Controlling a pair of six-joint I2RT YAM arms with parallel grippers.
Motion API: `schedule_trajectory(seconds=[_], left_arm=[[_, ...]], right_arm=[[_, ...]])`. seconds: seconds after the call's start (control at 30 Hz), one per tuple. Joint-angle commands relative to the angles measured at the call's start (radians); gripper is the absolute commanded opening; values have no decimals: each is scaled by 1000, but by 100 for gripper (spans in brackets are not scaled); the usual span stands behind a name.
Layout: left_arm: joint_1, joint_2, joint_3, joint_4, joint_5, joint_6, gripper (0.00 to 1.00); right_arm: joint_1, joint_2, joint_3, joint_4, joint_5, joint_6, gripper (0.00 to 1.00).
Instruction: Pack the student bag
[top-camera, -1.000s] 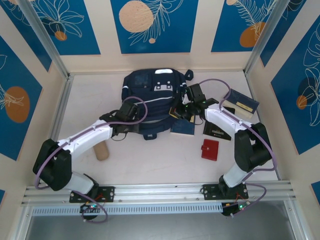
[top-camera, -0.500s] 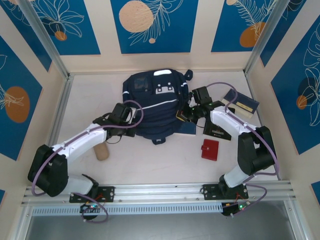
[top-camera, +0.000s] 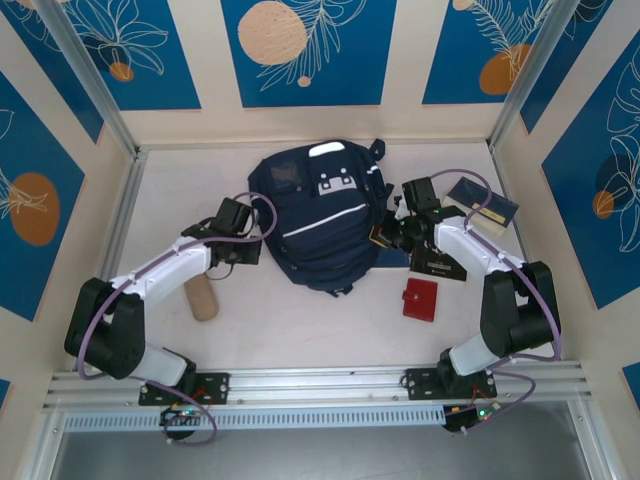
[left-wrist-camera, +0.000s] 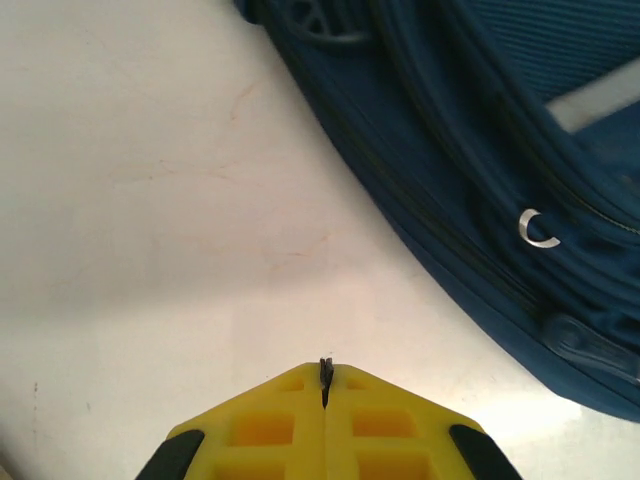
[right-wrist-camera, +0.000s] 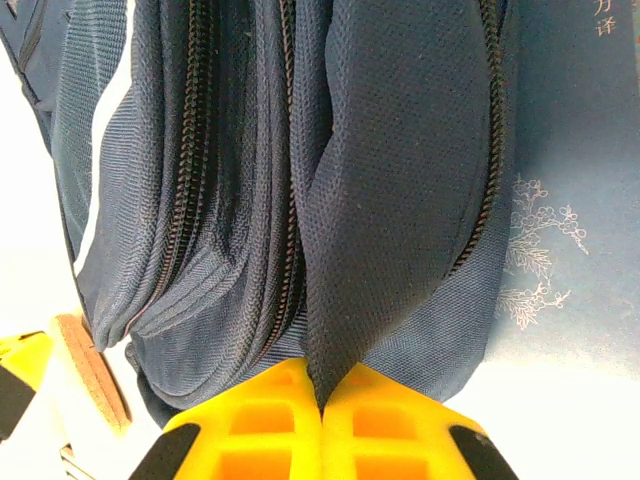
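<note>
The student bag, dark navy with a thin white stripe and a pale patch, lies in the middle of the table. My left gripper sits just off its left side. In the left wrist view this gripper is shut over bare table, a thin dark sliver between its tips, and the bag lies up and to the right. My right gripper is at the bag's right edge. In the right wrist view it is shut on a fold of the bag's mesh fabric, beside the zipper lines.
A red wallet lies right of the bag. A dark booklet and a navy booklet with a gold label lie under and beyond my right arm. A tan cylinder lies near my left arm. Walls close in on three sides.
The bag has spread out toward the near edge and now partly covers the booklet at its lower right. My left gripper has drawn back left, off the bag. My right gripper has moved right, holding fabric.
</note>
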Motion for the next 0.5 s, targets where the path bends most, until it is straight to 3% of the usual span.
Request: schedule_trajectory(seconds=[0.0,0.07,0.17,0.33,0.47], left_arm=[[5,-7,21,40,211,45,11],[-8,-13,12,53,286,49,28],[-31,-6,5,52,316,56,43],[-43,46,17,72,376,50,55],[-42,111,48,91,405,31,57]], right_arm=[[-4,-21,4,1,-57,-21,0],[-3,-16,11,6,-62,-16,0],[-8,-14,19,5,-67,-15,0],[-11,-5,30,15,-89,-7,0],[-9,5,33,22,-100,0,0]])
